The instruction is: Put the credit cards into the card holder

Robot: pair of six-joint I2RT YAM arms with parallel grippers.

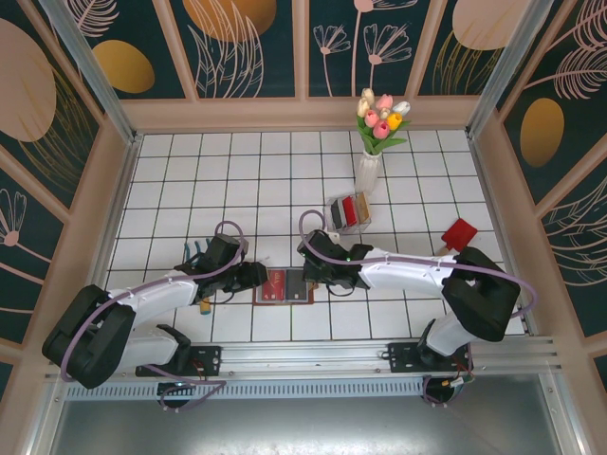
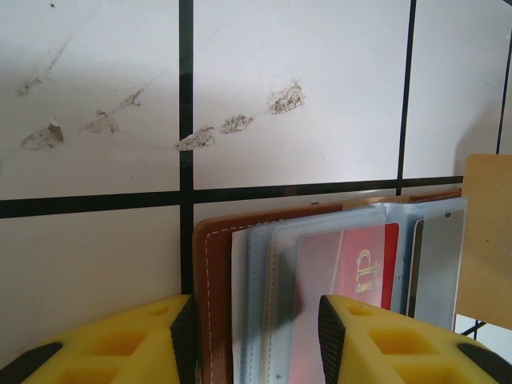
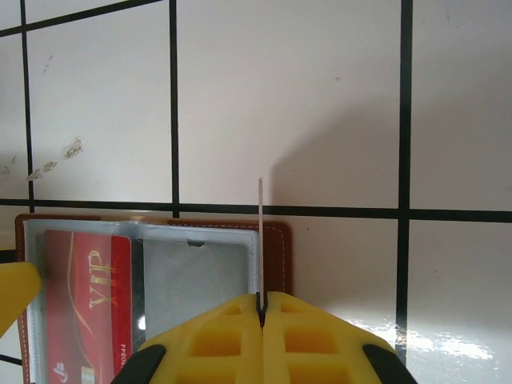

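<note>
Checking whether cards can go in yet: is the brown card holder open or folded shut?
Open: the card holder lies spread flat, clear pockets facing up, a red card in one.

The yellow right gripper (image 3: 260,302) pinches a thin card (image 3: 260,240), edge-on, over the open brown leather card holder (image 3: 278,254), which holds a red VIP card (image 3: 88,296).

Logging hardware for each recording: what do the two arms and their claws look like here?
The left arm and right arm have white links and bulky black joints, each trailed by a looping lilac cable. The left claw and right claw have blocky yellow fingers with moulded recesses and black patches.
</note>
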